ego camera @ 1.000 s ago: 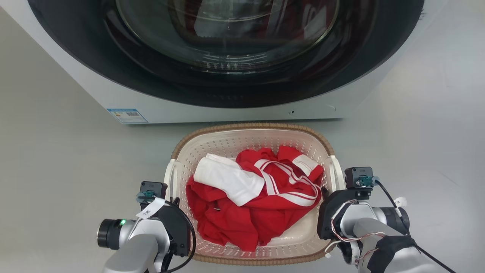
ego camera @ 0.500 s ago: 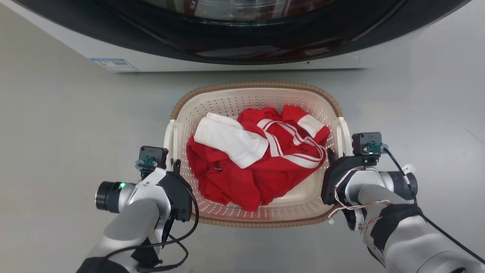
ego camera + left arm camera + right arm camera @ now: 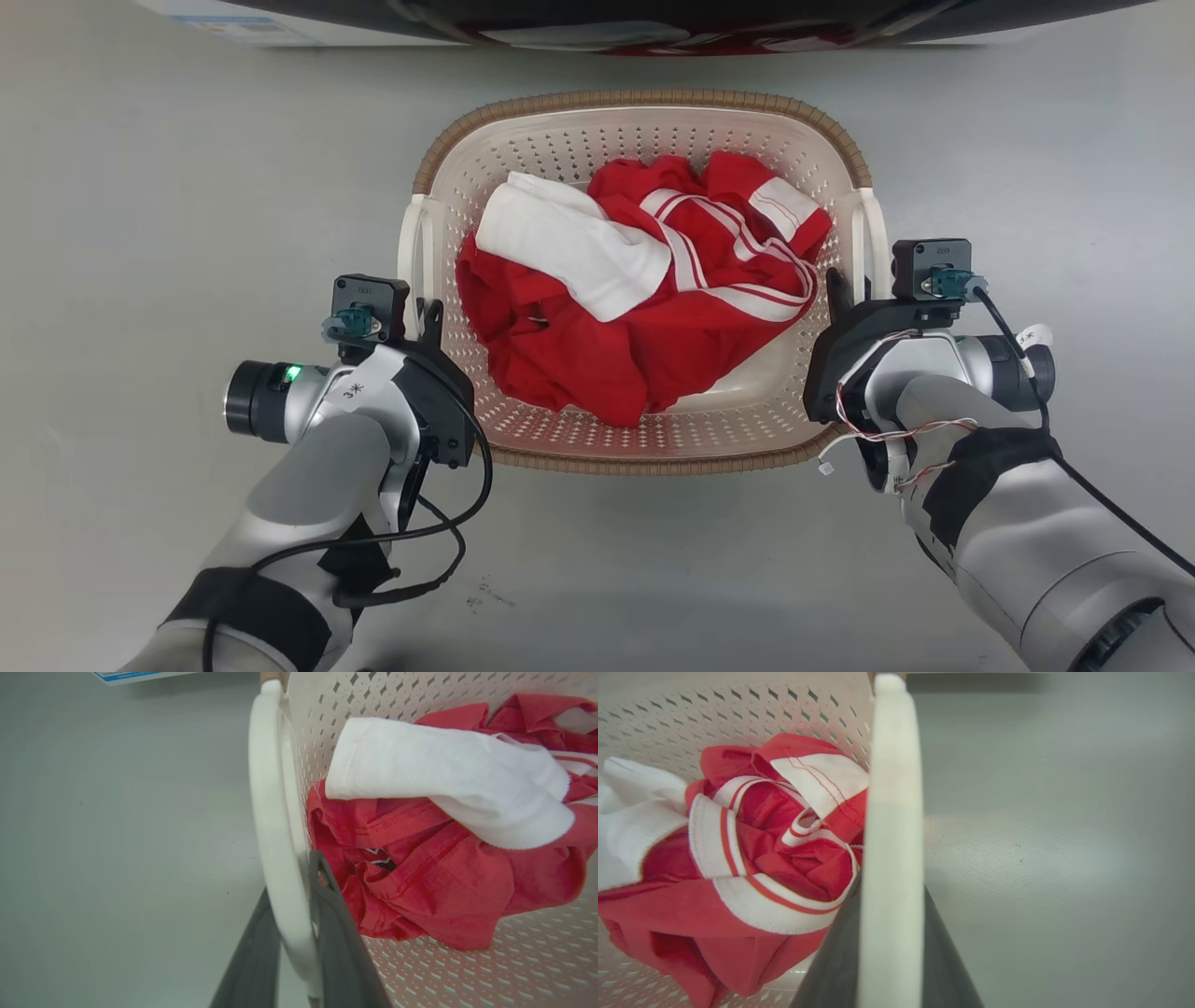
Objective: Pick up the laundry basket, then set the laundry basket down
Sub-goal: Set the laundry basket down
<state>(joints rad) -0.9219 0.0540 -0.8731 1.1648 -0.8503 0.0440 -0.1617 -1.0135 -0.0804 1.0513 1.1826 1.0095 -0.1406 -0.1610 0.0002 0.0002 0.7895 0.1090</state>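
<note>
The laundry basket (image 3: 644,97), cream and perforated with a brown woven rim, holds red and white clothes (image 3: 653,345) in the middle of the head view. My left gripper (image 3: 420,317) is shut on its left loop handle (image 3: 408,243), and my right gripper (image 3: 854,289) is shut on the right loop handle (image 3: 875,233). In the left wrist view the white handle (image 3: 271,812) runs between the two dark fingers (image 3: 336,942) of the left gripper (image 3: 292,877). The right wrist view has the other handle (image 3: 892,788) clamped in the right gripper (image 3: 891,886).
The washer (image 3: 653,19) shows as a dark strip along the top edge of the head view, just beyond the basket. Grey floor (image 3: 140,187) lies open on both sides of the basket and in front of it.
The head camera has moved, so the washer has slid up to the top edge. The basket now looks larger and stands farther from the washer front. Both grippers stay on the handles.
</note>
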